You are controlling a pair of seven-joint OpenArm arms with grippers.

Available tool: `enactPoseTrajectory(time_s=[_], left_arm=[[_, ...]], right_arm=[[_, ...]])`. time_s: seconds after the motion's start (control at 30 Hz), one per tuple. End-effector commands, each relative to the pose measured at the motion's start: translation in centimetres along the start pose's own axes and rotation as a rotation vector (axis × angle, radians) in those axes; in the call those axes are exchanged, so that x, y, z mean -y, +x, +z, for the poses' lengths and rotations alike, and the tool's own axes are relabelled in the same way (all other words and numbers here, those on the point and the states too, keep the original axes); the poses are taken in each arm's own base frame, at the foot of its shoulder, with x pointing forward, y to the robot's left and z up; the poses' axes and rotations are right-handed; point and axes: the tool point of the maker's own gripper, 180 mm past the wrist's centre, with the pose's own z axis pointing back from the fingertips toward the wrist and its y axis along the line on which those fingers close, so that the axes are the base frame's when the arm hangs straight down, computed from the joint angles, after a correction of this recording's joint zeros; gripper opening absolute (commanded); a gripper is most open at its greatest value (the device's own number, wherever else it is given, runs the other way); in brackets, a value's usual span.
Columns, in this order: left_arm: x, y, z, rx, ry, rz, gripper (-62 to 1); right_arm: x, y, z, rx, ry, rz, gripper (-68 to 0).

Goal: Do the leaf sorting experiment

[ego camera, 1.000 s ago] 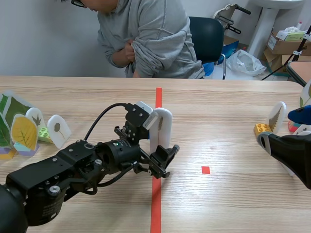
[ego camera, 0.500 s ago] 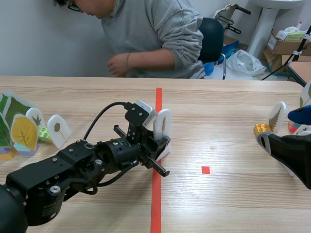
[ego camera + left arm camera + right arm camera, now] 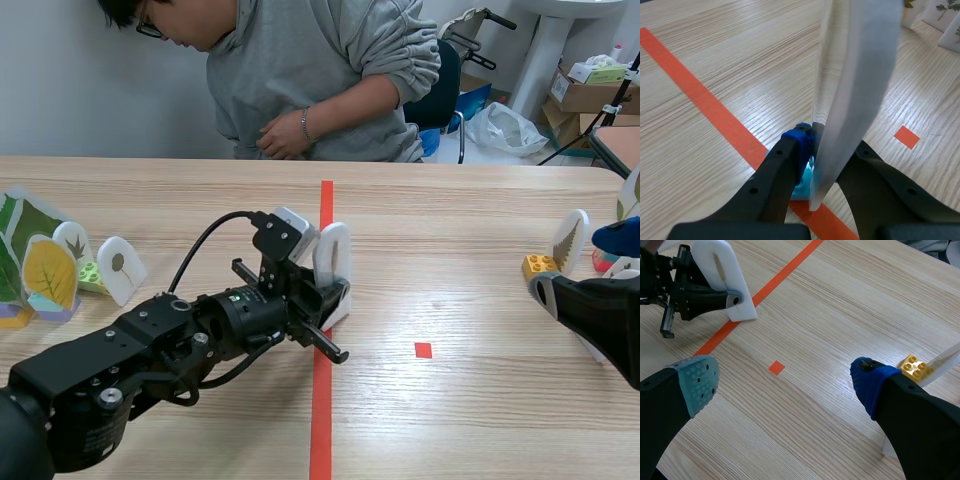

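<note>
White arch-shaped leaf card (image 3: 337, 250) stands tilted on the orange-red tape line (image 3: 321, 425) mid-table, and my left gripper (image 3: 322, 300) is clamped low on it. My right gripper (image 3: 785, 385) hangs spread wide, holding nothing. With so low a pinch, I judge the card could pivot or slip when lifted.

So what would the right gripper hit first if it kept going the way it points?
Probably the table, near the orange-red square, since the right gripper tilts down. The white card is farther on.

Now the left gripper (image 3: 333, 300) has closed and clamped onto the white leaf card (image 3: 336, 252), tilting it, while the person's hand (image 3: 283, 136) has shifted.
</note>
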Motion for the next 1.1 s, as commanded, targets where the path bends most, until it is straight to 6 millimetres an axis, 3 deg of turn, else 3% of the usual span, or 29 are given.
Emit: enactPoseTrajectory(time_s=[0.0, 0.27, 0.63, 1.07], left_arm=[[-1.4, 1.9, 0.5, 0.066, 0.043, 0.004, -56.5], [-6.5, 2.4, 3.9, 0.111, 0.222, 0.036, -56.5], [-14.5, 1.3, 10.0, 0.12, 0.516, 0.074, -56.5], [-18.3, 0.0, 13.7, 0.046, 0.676, 0.02, -56.5]], right_arm=[[0.0, 1.1, 0.0, 0.033, 0.008, 0.017, -14.2], [0.0, 1.1, 0.0, 0.032, 0.008, 0.018, -14.2], [0.1, 1.0, 0.1, 0.031, 0.007, 0.019, -14.2], [0.1, 1.0, 0.1, 0.032, 0.007, 0.019, -14.2]])
